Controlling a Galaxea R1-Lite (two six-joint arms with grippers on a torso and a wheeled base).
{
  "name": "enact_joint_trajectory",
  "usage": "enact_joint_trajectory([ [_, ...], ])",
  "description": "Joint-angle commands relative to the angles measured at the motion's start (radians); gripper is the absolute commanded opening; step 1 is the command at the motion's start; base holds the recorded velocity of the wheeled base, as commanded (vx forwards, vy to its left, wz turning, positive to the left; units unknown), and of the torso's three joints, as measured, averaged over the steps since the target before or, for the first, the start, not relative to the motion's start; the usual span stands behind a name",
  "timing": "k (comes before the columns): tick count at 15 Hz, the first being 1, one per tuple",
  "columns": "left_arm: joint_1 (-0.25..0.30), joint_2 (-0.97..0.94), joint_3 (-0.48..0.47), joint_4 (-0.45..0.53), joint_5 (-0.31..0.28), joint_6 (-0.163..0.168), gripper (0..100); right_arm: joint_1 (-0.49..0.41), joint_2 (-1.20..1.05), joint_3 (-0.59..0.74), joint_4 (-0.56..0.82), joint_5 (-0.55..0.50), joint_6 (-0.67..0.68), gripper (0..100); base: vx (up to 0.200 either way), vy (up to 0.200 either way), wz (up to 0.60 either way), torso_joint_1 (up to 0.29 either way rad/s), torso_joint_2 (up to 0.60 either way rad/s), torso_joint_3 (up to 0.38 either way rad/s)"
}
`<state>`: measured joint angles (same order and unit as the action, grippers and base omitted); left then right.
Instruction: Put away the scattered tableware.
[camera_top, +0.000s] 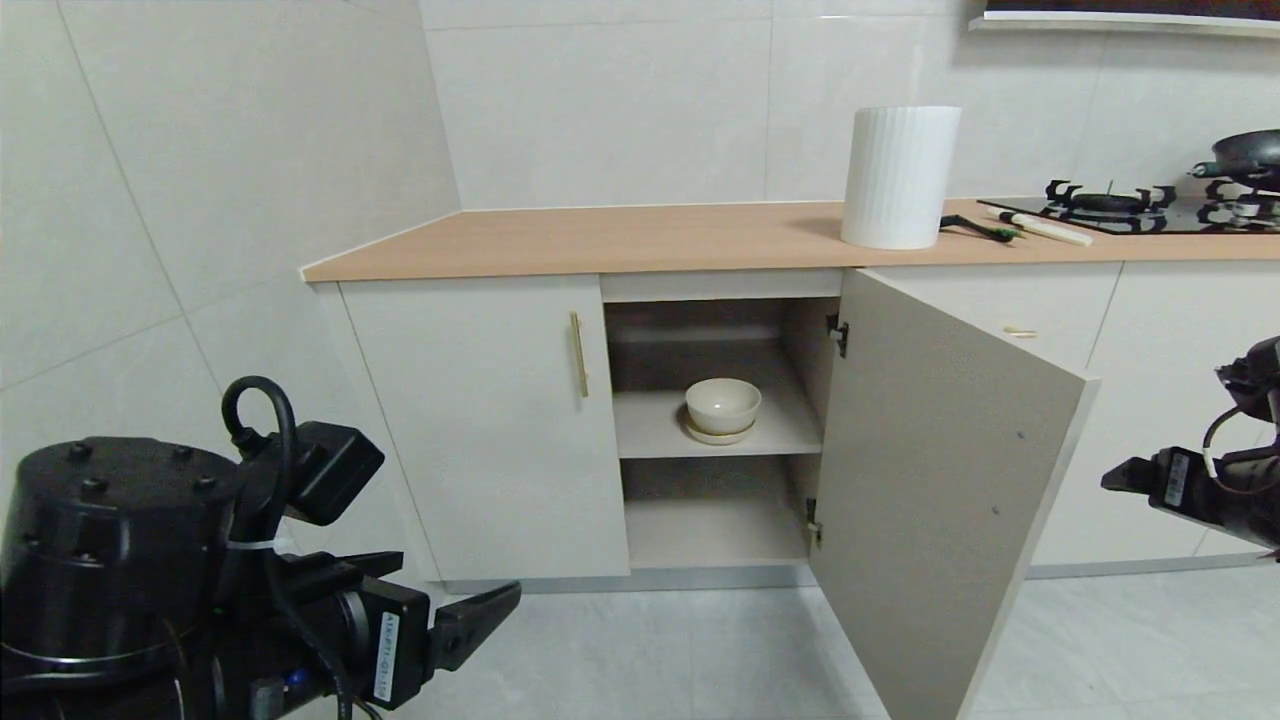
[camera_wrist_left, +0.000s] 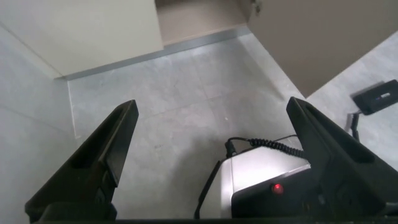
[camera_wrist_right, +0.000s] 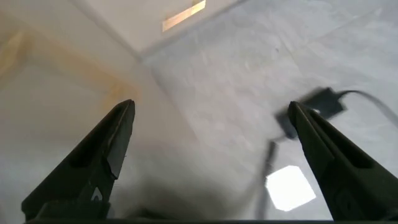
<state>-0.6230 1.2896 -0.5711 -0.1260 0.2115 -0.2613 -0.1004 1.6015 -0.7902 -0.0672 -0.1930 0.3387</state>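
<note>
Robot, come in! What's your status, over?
Left claw open, empty. Right claw open, empty. Bowl on plate, middle shelf. Open cabinet door may block right claw.

No legible text; white sticker (camera_top: 386, 655) near left wrist, print too small to read.

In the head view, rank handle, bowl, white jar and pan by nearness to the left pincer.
1. Handle, on the closed door.
2. Bowl, on the cupboard shelf.
3. White jar, on the counter.
4. Pan, on the stove, far right.
</note>
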Motion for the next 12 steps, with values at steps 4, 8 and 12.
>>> enact_joint_trajectory([
  [4,0.000,0.002,0.016,-0.103,0.000,-0.003,100,-0.004,0.195,-0.009,-0.128,0.014,0.132,100,0.000,0.000,0.00,0.000,0.00,0.000],
  [8,0.000,-0.003,0.013,-0.112,0.000,-0.004,100,0.041,0.230,-0.007,-0.183,0.064,0.194,100,0.000,0.000,0.00,0.000,0.00,0.000],
  [12,0.002,-0.039,0.014,-0.146,-0.003,-0.004,100,0.169,0.225,-0.004,-0.183,0.064,0.229,100,0.000,0.000,0.00,0.000,0.00,0.000],
])
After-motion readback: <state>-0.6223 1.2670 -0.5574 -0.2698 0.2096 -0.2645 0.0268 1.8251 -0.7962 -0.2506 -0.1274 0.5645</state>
